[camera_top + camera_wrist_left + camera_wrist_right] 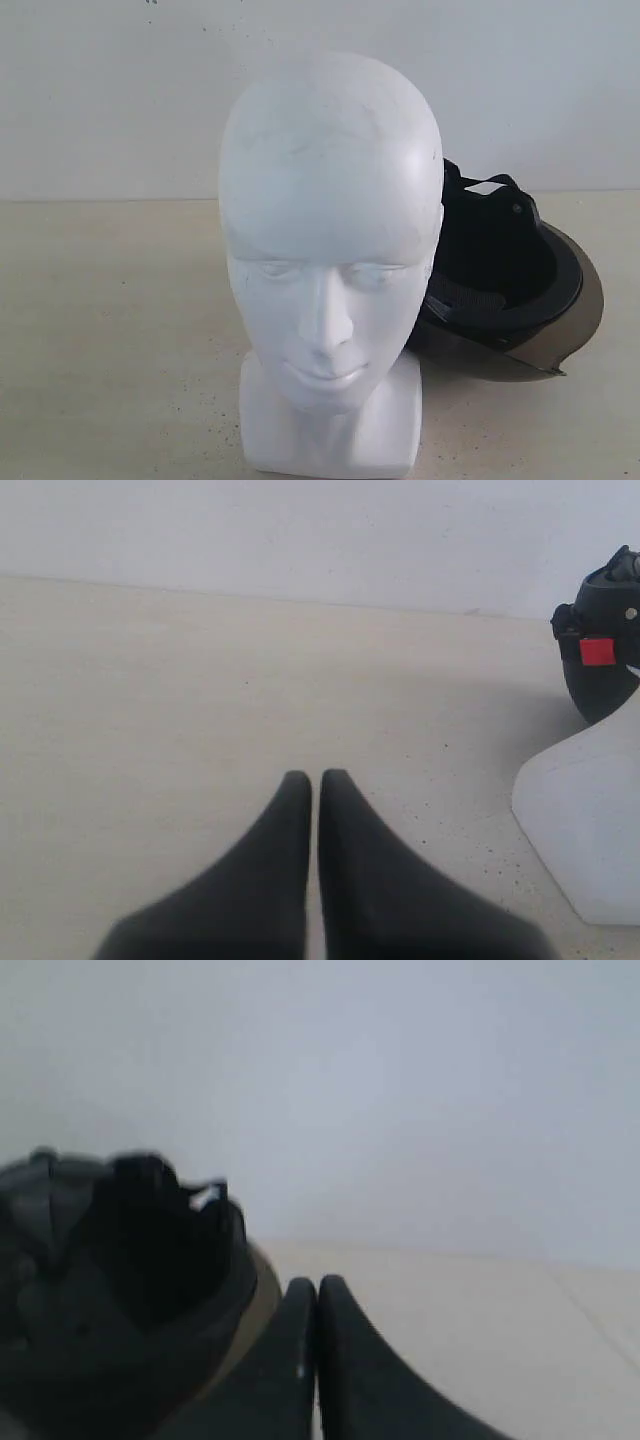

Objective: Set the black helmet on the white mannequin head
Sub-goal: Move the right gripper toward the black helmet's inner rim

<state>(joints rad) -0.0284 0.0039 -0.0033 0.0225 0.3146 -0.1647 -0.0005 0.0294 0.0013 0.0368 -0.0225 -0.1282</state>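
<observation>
So the white mannequin head (pixel 330 260) is standing upright on the desk (pixel 110 350), right up front in the exterior view, face toward the camera, bald top bare. The black helmet (pixel 500 270) isn't on it. It's lying on the desk behind the head and off to the right, tipped so the padded inside and the straps (pixel 480 185) show, with the smoky visor (pixel 575 320) sticking out at its lower right edge. The head hides part of the helmet, so I can't tell if the two actually touch (they look very close at least).

The left end effector (pixel 315 780) has its two black fingers (pixel 280 860) pressed together with only a hairline slit between them, nothing in its grasp, pointing across bare desk. Its camera catches the head's squared base nearby and the helmet beyond it, with a little red tag (pixel 597 651) on it.

The right end effector (pixel 317 1285) is closed up the same way, empty too, with the helmet just beside it, not touching as far as I can see. Plain white wall (pixel 100 90) behind everything.
</observation>
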